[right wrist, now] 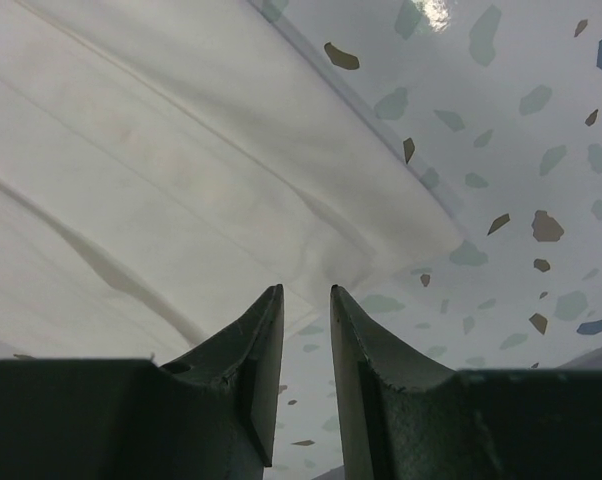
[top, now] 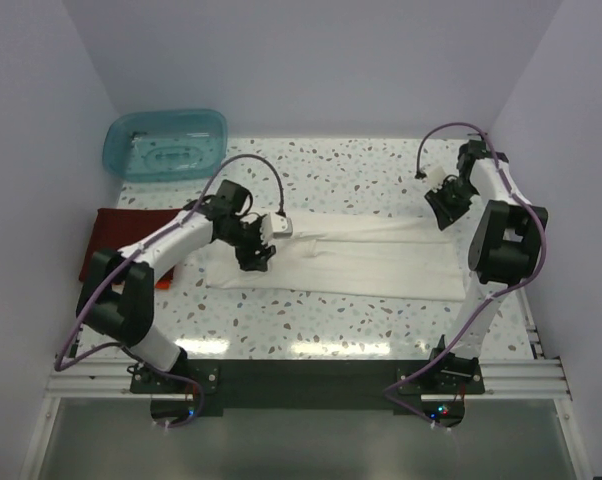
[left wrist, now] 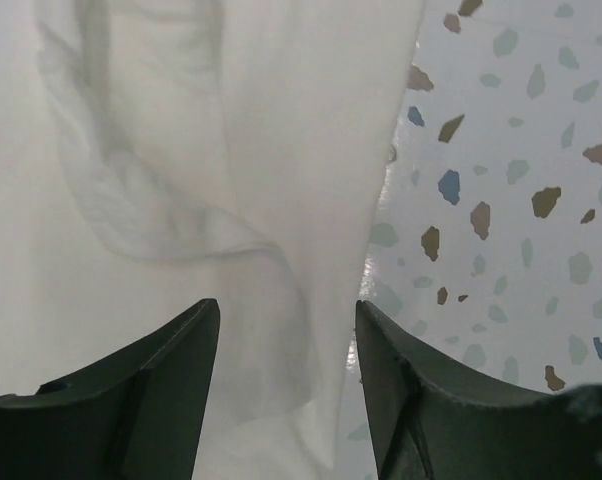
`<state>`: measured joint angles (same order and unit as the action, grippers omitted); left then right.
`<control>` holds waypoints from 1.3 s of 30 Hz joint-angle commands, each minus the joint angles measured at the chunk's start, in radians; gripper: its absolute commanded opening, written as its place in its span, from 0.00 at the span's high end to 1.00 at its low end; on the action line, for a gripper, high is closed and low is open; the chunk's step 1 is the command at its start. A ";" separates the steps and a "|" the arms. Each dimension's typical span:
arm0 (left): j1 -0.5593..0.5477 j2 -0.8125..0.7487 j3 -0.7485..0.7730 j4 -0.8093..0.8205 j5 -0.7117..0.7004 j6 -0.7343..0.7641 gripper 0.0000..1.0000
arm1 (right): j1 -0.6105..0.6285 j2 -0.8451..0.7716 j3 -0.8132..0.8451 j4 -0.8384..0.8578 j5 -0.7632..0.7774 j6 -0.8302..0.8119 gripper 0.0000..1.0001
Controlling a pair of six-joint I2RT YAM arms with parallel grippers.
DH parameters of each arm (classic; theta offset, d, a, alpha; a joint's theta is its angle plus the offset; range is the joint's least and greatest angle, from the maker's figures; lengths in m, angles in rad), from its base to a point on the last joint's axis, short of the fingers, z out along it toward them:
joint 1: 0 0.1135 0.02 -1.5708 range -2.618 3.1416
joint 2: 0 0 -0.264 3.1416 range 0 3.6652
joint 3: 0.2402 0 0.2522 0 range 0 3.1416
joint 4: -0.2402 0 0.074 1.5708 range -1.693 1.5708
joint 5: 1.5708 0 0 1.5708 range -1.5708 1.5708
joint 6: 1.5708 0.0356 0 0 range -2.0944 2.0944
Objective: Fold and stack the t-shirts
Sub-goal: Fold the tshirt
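Note:
The cream-white t-shirt [top: 361, 260] lies across the table [top: 331, 180] as a long band folded lengthwise. My left gripper [top: 254, 258] hovers over its left end. In the left wrist view that gripper [left wrist: 286, 320] is open, and the shirt's [left wrist: 231, 150] right edge runs between the fingers with nothing pinched. My right gripper [top: 444, 208] is at the band's far right corner. Its jaws [right wrist: 306, 295] stand slightly apart, with bare table in the gap and the shirt's [right wrist: 181, 150] corner just beyond the tips. A dark red t-shirt [top: 106, 240] lies folded at the left, with an orange edge [top: 164, 283] beside it.
A translucent teal tub [top: 166, 145] sits at the back left corner. White walls close in the table on the left, right and back. Speckled tabletop [left wrist: 511, 200] shows on the right in the left wrist view and beyond the shirt in the right wrist view [right wrist: 501, 150].

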<state>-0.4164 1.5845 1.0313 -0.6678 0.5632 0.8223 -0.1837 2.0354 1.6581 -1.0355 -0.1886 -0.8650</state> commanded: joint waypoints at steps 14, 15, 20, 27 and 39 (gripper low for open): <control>0.177 0.403 0.429 0.017 0.264 -0.325 0.20 | 0.001 0.081 0.138 -0.126 0.012 -0.040 0.48; 0.177 0.422 0.432 0.017 0.262 -0.327 0.21 | 0.001 0.091 0.143 -0.129 0.012 -0.045 0.48; 0.168 0.440 0.434 0.019 0.262 -0.327 0.22 | 0.001 0.157 0.181 -0.169 0.014 -0.051 0.50; 0.119 0.428 0.409 -0.010 0.262 -0.296 0.26 | 0.000 0.167 0.160 -0.173 0.044 -0.078 0.55; -0.001 0.332 0.331 -0.013 0.245 -0.242 0.42 | 0.001 0.036 0.072 -0.216 0.055 -0.184 0.75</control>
<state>-0.3958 1.9827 1.3773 -0.6788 0.7853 0.5461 -0.1833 2.1624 1.7550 -1.2076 -0.1543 -0.9886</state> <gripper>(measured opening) 0.589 0.252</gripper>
